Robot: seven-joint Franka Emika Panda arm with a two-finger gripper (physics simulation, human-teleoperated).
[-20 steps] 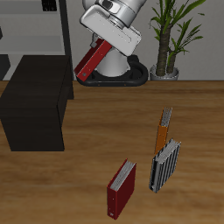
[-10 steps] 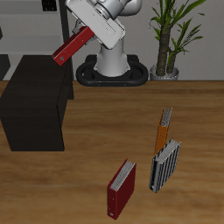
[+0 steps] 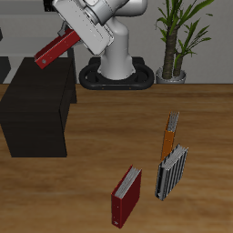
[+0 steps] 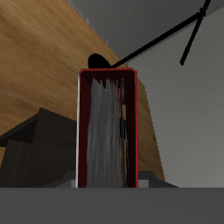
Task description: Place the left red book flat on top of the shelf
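Holding the thin dark-red hardcover book (image 3: 55,50) tilted in the air, the hand (image 3: 75,36) is clamped on its end.
It hangs above the back of the low matt-black boxy shelf (image 3: 36,105), at ten o'clock from the second red book (image 3: 126,195) on the wooden bench (image 3: 91,182).

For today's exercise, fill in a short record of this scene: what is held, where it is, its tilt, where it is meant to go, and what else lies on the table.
held item: left red book, carried by the gripper
position: in the air above the shelf, not touching it
tilt: slanted, not yet flat
wrist view: white page edges of the left red book face the camera
destination: the shelf's flat top, bare
on the table: second red book, orange book and grey book standing on edge
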